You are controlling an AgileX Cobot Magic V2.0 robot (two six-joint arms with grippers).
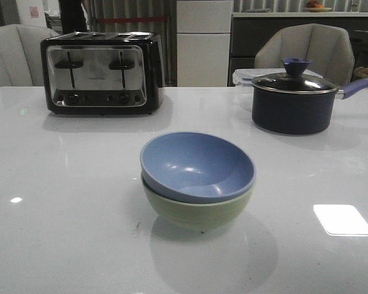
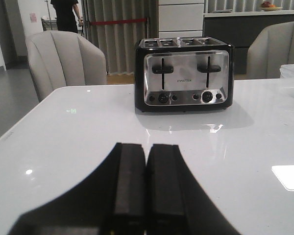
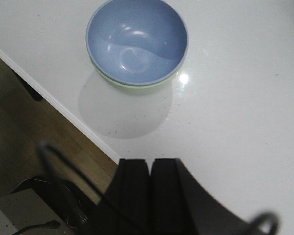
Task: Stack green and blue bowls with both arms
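Note:
The dusty blue bowl [image 1: 196, 165] sits nested inside the pale green bowl [image 1: 199, 211] at the middle of the white table [image 1: 61, 202]. The stack also shows in the right wrist view, blue bowl [image 3: 136, 41] on top with a sliver of the green bowl [image 3: 137, 88] under its rim. Neither arm shows in the front view. My left gripper [image 2: 146, 147] is shut and empty, low over the table and facing the toaster. My right gripper [image 3: 150, 161] is shut and empty, over the table's edge, well apart from the bowls.
A black and chrome toaster [image 1: 101, 72] stands at the back left. A dark lidded saucepan [image 1: 294, 101] with a purple handle stands at the back right, a clear container behind it. Chairs stand beyond the table. The table's edge [image 3: 63, 110] and the floor show in the right wrist view.

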